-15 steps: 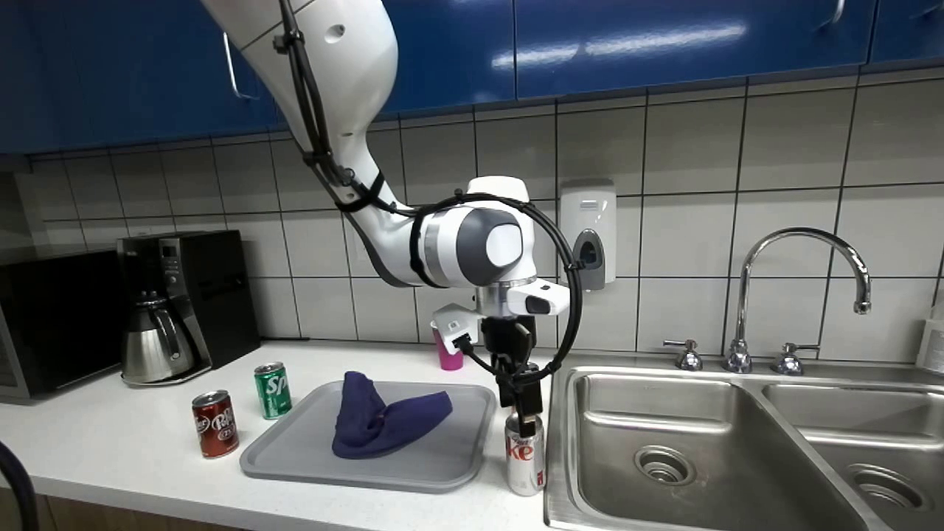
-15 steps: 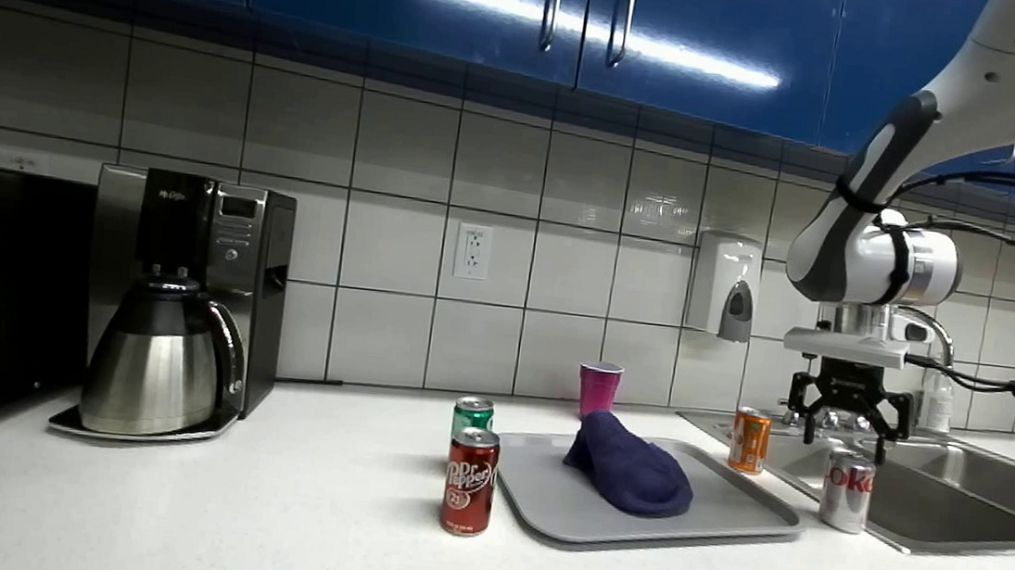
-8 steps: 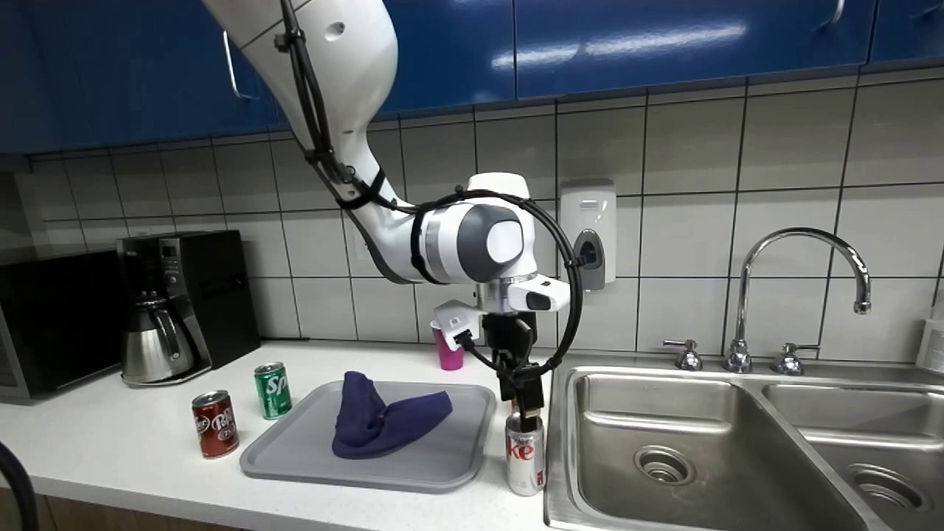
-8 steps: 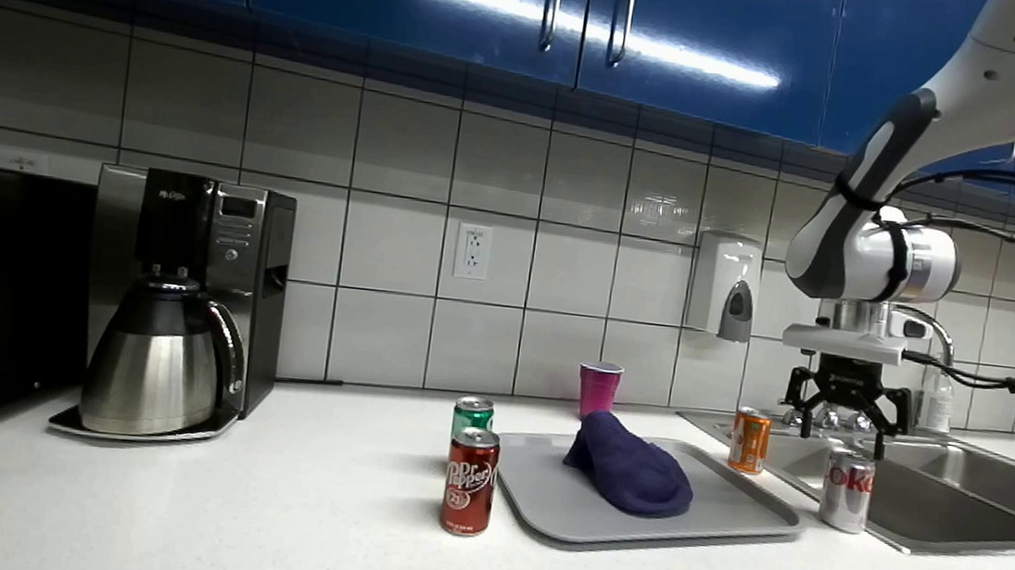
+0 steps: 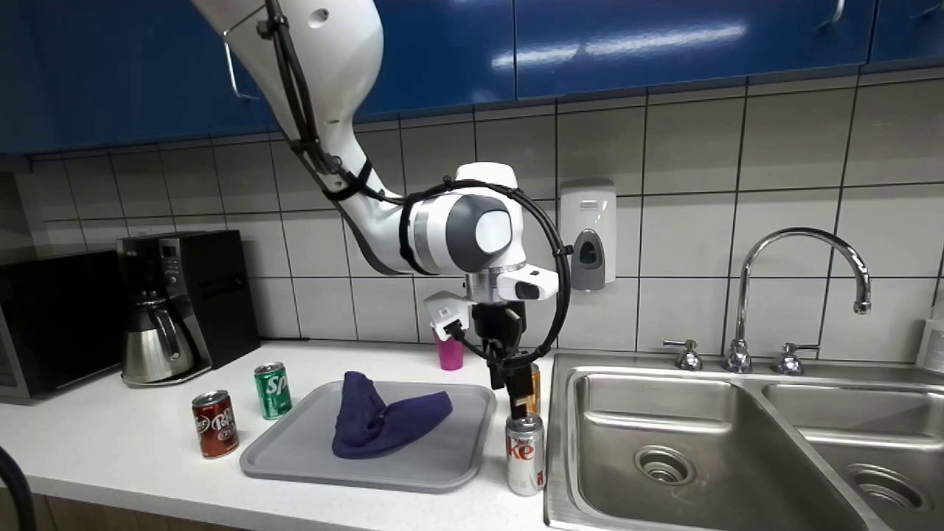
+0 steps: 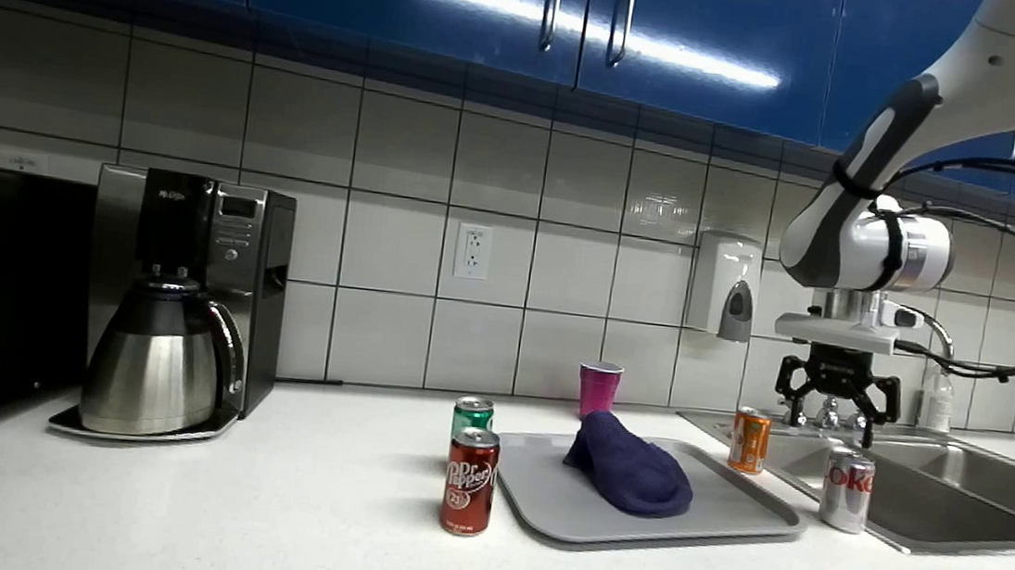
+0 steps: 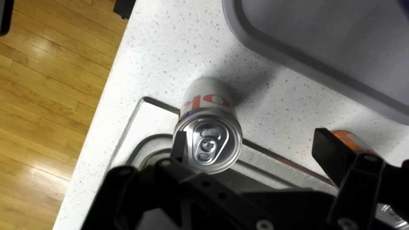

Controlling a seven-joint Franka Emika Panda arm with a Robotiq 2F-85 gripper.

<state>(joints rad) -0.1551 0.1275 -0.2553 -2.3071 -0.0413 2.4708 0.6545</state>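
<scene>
Slanting down from the top of an exterior view, a white arm (image 5: 383,221). At lower right, a steel double sink (image 5: 723,457). At lower center, a gray tray (image 5: 295,450) bearing a purple cloth (image 5: 398,428). Along the bottom of the wrist view, the gripper (image 7: 251,142), spread wide. At center, partly hidden by it (touching or apart, impossible to tell), an upright silver can (image 7: 209,127) just beside the sink. At right, partly hidden too, an orange can (image 7: 348,138).

Red “Dr Pepper” can (image 6: 470,483), silver “oke” can (image 6: 847,493)
</scene>
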